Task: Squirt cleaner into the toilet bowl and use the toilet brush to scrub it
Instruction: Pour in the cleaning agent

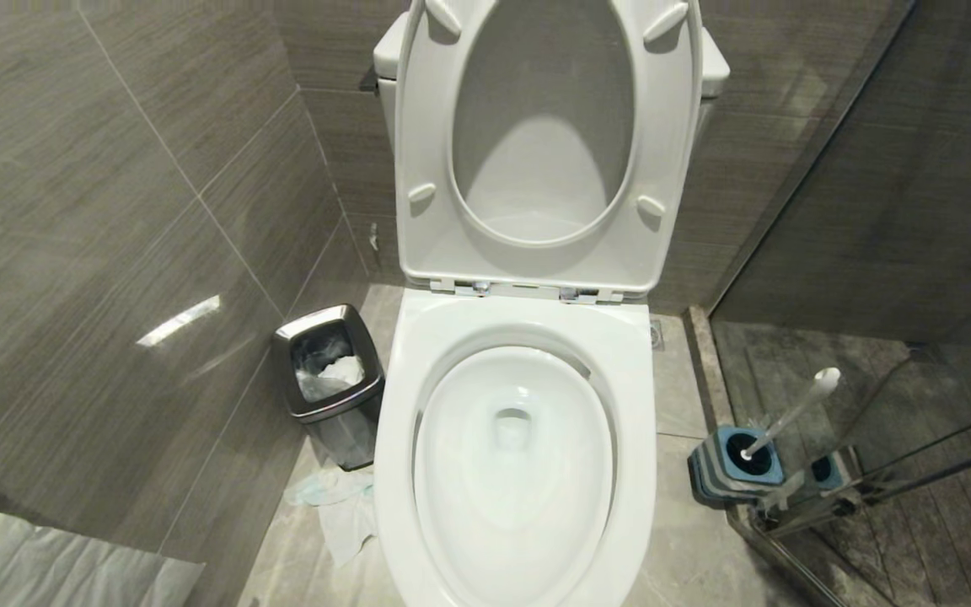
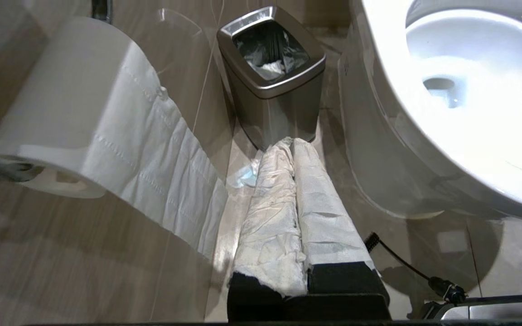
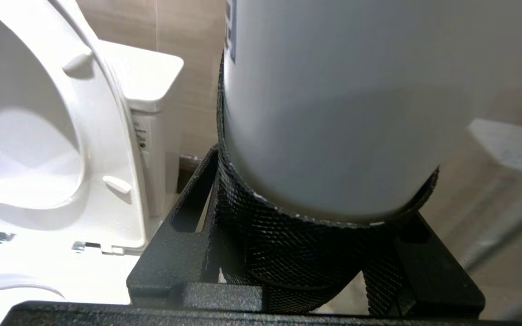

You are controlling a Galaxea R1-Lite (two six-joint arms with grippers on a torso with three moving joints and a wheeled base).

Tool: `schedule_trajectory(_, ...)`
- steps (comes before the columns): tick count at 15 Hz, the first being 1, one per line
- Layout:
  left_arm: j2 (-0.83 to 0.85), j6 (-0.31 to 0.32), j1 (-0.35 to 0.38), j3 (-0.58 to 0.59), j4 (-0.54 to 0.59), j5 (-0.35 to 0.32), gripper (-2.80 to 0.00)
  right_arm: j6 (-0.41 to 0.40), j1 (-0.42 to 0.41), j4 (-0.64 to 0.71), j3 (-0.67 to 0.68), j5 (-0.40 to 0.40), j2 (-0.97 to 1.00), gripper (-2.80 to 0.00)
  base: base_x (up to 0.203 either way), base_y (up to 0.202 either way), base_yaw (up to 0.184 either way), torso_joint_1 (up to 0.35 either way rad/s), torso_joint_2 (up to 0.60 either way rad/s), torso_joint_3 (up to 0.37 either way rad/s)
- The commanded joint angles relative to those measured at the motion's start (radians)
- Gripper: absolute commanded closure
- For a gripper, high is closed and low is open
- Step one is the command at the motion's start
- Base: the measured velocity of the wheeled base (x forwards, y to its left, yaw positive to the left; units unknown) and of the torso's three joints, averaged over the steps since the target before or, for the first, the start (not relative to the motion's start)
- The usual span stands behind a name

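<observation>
Fingers (image 3: pixel 188 213) of right gripper (image 3: pixel 315 235) clamp white bottle (image 3: pixel 333 104) beside toilet bowl (image 3: pixel 39 136); left gripper (image 2: pixel 290 145) fingers pressed together.

the toilet bowl (image 1: pixel 512 472) lies open from above: seat and lid (image 1: pixel 546 143) stand upright against the tank, closing off the far side only. on the robot's left, a steel waste bin (image 1: pixel 329 379) sits just beside the bowl and close to the tiled wall (image 1: pixel 115 211), with crumpled paper (image 1: pixel 338 506) on the floor before it, so that gap is narrow. on the right, the toilet brush (image 1: pixel 793 413) leans out of its holder (image 1: pixel 734 464), close against a glass partition (image 1: pixel 873 472) and its metal frame, which wall off that side. a strip of bare floor (image 1: pixel 671 405) lies between bowl and holder. a toilet paper roll (image 2: pixel 75 117) hangs near the left end effector (image 2: pixel 292 145).
</observation>
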Motion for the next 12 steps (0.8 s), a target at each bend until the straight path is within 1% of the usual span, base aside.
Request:
schedule_trajectory(1,0.002,0.001,0.0,0.0,0.0,0.0,0.0,-0.003,0.0,-0.002,0.011,0.0,0.003,0.0,0.0,0.0,0.0,0.002,0.0,0.197)
schedule_trajectory(3,0.001,0.001,0.0,0.0,0.0,0.0,0.0,-0.004,0.0,-0.002,0.02,0.0,0.003,0.0,0.0,0.0,0.0,0.004,0.0,0.199)
schedule_trajectory(5,0.0,0.001,0.0,0.0,0.0,0.0,0.0,-0.022,0.0,-0.003,0.057,-0.006,0.003,0.0,0.0,0.0,0.0,0.001,0.0,0.098)
schedule_trajectory(6,0.002,0.002,0.0,0.0,0.0,-0.002,0.0,-0.04,0.0,-0.004,0.09,-0.008,0.001,0.0,0.0,0.0,0.0,0.002,0.0,0.04)
schedule_trajectory(8,0.001,0.002,0.0,0.0,0.0,-0.002,0.0,-0.121,0.001,-0.009,0.147,-0.004,-0.001,0.0,0.0,0.0,0.0,0.0,0.0,0.0)
schedule_trajectory(9,0.0,0.002,0.0,0.0,0.0,-0.002,0.0,-0.131,0.008,-0.013,0.169,-0.002,0.003,0.0,0.0,0.0,0.0,0.0,0.0,0.0)
schedule_trajectory(12,0.001,0.004,0.0,0.0,0.0,-0.001,0.0,-0.127,0.09,-0.016,0.177,-0.003,0.043,0.0,0.0,0.0,0.0,0.0,0.0,0.0)
